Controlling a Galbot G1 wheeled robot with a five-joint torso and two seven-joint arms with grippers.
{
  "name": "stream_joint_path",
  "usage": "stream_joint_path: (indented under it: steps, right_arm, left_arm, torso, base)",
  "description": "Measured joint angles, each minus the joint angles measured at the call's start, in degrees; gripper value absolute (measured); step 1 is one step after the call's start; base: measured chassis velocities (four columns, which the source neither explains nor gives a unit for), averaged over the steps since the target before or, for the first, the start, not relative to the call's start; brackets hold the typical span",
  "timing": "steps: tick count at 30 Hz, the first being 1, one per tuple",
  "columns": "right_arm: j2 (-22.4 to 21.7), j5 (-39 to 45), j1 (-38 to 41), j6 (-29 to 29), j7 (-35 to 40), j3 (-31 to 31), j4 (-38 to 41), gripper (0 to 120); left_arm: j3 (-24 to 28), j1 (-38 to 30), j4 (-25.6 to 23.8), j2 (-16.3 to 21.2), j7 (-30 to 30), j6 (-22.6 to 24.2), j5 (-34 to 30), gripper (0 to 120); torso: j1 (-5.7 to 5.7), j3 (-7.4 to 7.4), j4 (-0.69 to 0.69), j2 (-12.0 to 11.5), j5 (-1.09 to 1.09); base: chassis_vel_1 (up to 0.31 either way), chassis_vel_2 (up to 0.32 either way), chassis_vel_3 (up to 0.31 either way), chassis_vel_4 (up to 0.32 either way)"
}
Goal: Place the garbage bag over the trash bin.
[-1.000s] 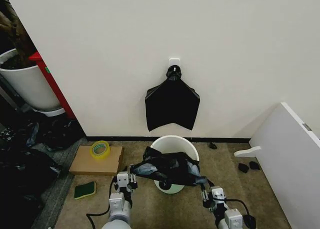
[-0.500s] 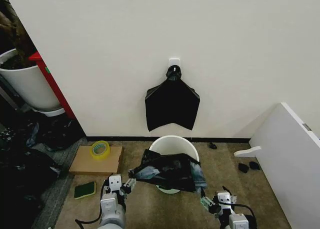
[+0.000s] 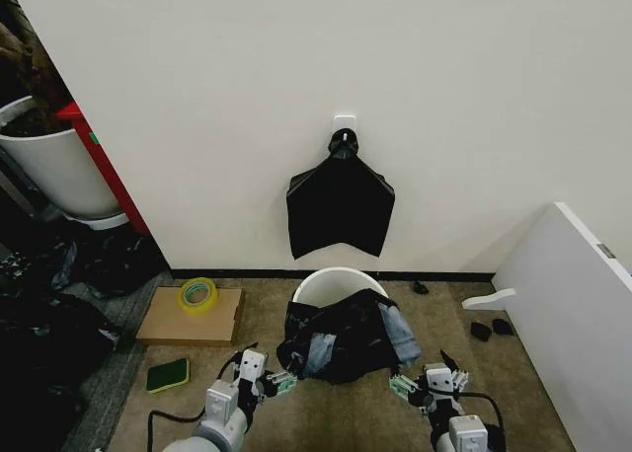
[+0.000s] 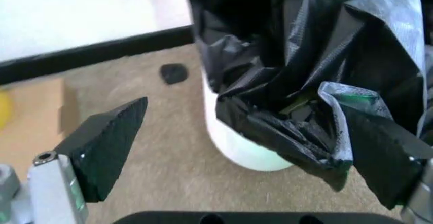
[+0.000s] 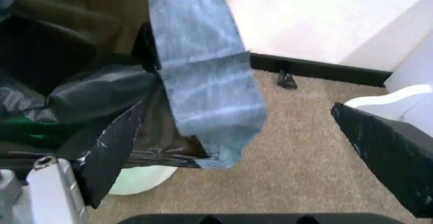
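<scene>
Head view: the garbage bag (image 3: 341, 336), crumpled and glossy black, lies draped over the front of the trash bin (image 3: 332, 277), low in the centre of the frame; only the bin's rear white rim is exposed. The left gripper (image 3: 276, 383), at lower left of centre, sits just beside the bag's lower left edge; the left wrist view shows its jaws spread wide, the bag (image 4: 304, 82) bunched against one finger and the bin's wall (image 4: 237, 143) below it. The right gripper (image 3: 407, 386), at lower right of centre, lies near the bag's lower right corner; in the right wrist view its fingers stand well apart, a pale strip of bag (image 5: 203, 82) hanging between them. Above the bin, a flat black bag (image 3: 340, 210) hangs on the wall. At lower left, a roll of yellow tape (image 3: 197, 294) rests on a cardboard piece (image 3: 188, 319) on the carpet.
</scene>
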Motion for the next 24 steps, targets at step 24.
stream_joint_path:
  steps: [24]
  right_arm:
    - [1.56,0.56,0.81,-0.1,-0.91,-0.35,-1.24,100]
  left_arm:
    - [-12.89,-8.01,18.1,-0.02,45.36,-24.15,5.95,100]
  torso:
    - [0.0,0.0,0.0,0.0,0.01]
  base:
    - [0.0,0.0,0.0,0.0]
